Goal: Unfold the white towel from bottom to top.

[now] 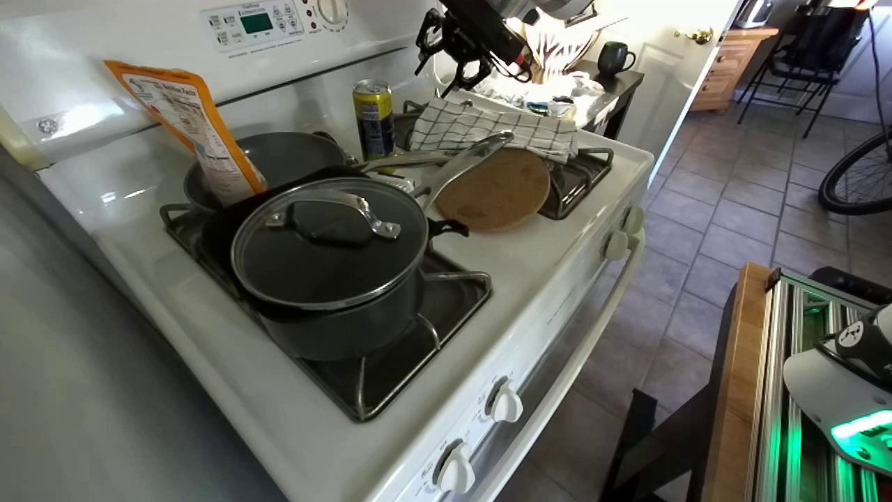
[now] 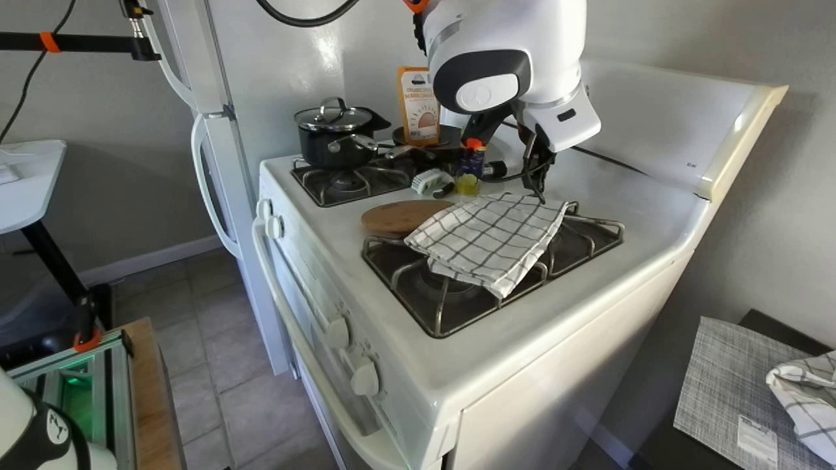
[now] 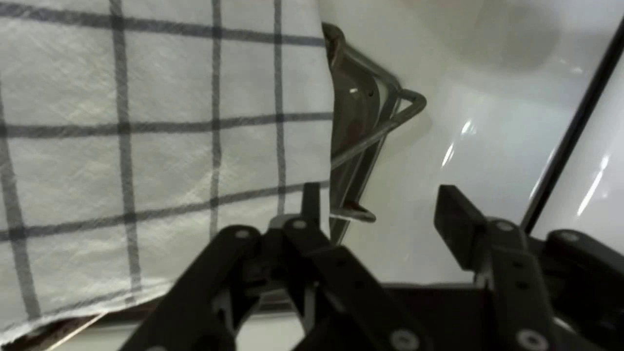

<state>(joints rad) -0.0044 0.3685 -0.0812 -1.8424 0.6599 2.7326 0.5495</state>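
The white towel [image 2: 493,235] with a dark grid lies folded over the right-hand burner grate in an exterior view; a lower layer shows along its near edge. It also shows in an exterior view [image 1: 488,129] behind the wooden board, and fills the left of the wrist view [image 3: 170,161]. My gripper [image 3: 379,204] is open and empty. In the wrist view one finger overlaps the towel's edge and the other is over bare stovetop. In both exterior views the gripper [image 1: 435,80] [image 2: 539,186] is at the towel's back edge; contact cannot be told.
A brown wooden board [image 1: 498,192] lies beside the towel. A yellow can [image 1: 374,122], a lidded pot [image 1: 327,251], a pan [image 1: 293,157] and an orange-and-white packet [image 1: 185,118] stand on the stove. The grate [image 2: 441,320] has raised bars. Another checked cloth [image 2: 810,398] lies off the stove.
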